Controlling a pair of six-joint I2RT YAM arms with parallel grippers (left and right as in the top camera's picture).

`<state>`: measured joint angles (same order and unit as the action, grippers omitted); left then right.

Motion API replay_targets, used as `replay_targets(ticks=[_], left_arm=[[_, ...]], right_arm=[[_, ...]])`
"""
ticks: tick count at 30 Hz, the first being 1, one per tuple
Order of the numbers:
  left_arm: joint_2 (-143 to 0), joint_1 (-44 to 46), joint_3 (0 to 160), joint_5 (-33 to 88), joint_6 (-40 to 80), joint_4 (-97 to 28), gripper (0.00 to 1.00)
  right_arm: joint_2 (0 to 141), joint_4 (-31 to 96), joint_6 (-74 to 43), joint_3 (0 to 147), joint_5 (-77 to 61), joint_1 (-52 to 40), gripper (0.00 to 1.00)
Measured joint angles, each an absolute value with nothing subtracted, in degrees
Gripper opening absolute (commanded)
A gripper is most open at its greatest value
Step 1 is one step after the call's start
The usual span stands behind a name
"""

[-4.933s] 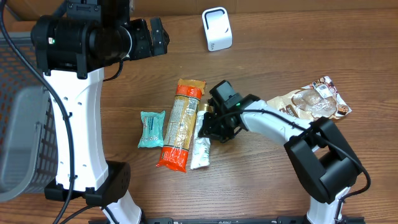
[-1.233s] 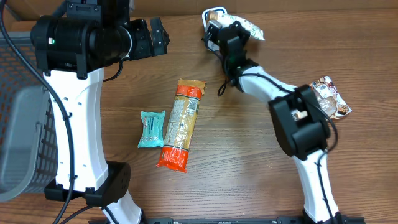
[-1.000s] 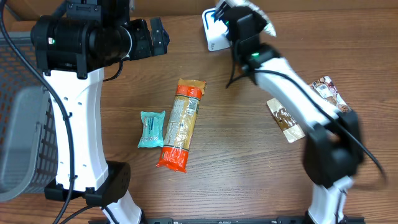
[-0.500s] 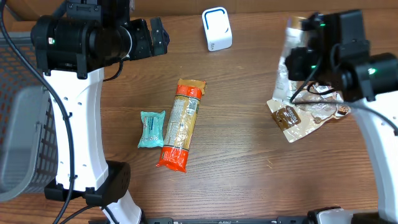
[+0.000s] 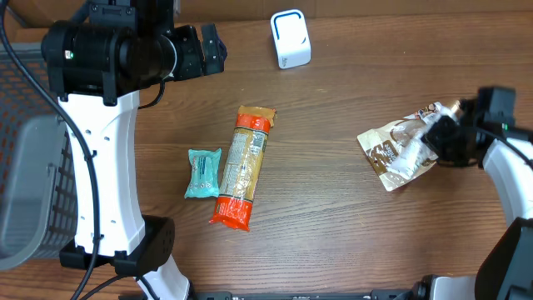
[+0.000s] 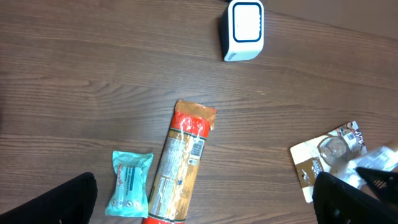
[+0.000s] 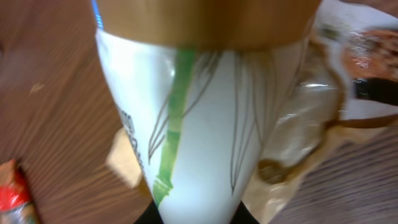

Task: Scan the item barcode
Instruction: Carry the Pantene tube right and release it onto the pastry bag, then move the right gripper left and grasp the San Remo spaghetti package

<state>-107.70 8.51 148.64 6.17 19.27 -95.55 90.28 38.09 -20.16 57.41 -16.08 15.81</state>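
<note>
My right gripper is shut on a white packet with a green bamboo print and a gold end. In the right wrist view the white packet fills the frame, pinched between the fingers of my right gripper. It hangs just over the brown cookie bag at the table's right side. The white scanner stands at the back centre. My left gripper is open, high above the table, with nothing between its fingers.
An orange-red long packet and a teal packet lie side by side left of centre. A grey basket sits off the left edge. The left arm's white column stands beside the packets.
My right gripper carried the white packet from in front of the scanner across to the right and down over the cookie bag. The left arm has not moved.
</note>
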Motion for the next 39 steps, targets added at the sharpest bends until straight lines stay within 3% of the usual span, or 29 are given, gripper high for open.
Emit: replay_targets(ticks=[2, 3, 4, 5, 7, 8, 12, 16, 19, 24, 29, 39], left_arm=[[-107.72, 8.51, 148.64, 6.17, 19.27, -95.57, 1.00], [-107.72, 8.51, 148.64, 6.17, 19.27, -95.59, 0.99], [-107.72, 8.51, 148.64, 6.17, 19.27, -95.59, 1.00], [-107.72, 8.51, 148.64, 6.17, 19.27, -95.59, 1.00], [-107.74, 8.51, 148.64, 6.17, 19.27, -95.59, 0.99], [-107.74, 8.51, 148.64, 6.17, 19.27, -95.59, 1.00], [-107.77, 8.51, 148.64, 6.17, 19.27, -95.57, 1.00], [-107.81, 8.51, 148.64, 6.17, 19.27, -95.55, 0.99], [-107.81, 8.51, 148.64, 6.15, 19.27, -95.59, 0.99], [-107.81, 8.54, 148.64, 6.17, 19.27, -95.59, 1.00], [-107.81, 8.51, 148.64, 6.17, 19.27, -95.59, 0.99], [-107.81, 8.51, 148.64, 6.17, 19.27, -95.59, 1.00]], right_arm=[[90.28, 33.67, -21.12, 53.47, -16.16, 17.82, 0.34], [90.28, 31.57, -21.61, 51.68, -16.38, 18.70, 0.70], [90.28, 29.58, -21.87, 49.82, -16.36, 19.49, 0.80], [90.28, 28.99, -22.17, 49.10, -16.45, 19.66, 0.81], [90.28, 29.34, -22.33, 48.64, -16.38, 19.64, 0.97], [90.28, 29.91, -22.02, 48.60, -16.23, 19.62, 1.00], [89.73, 35.44, -20.36, 50.13, -15.68, 19.62, 1.00], [88.53, 52.71, -18.98, 62.59, -14.72, 19.49, 1.00], [87.48, 58.57, -18.57, 71.46, -16.53, 18.74, 1.00], [85.78, 54.33, -18.17, 74.72, -25.34, 12.21, 1.00], [88.23, 47.11, -18.96, 73.63, -31.14, -1.10, 1.00], [103.90, 35.88, -30.72, 73.32, -31.57, -23.79, 0.90]])
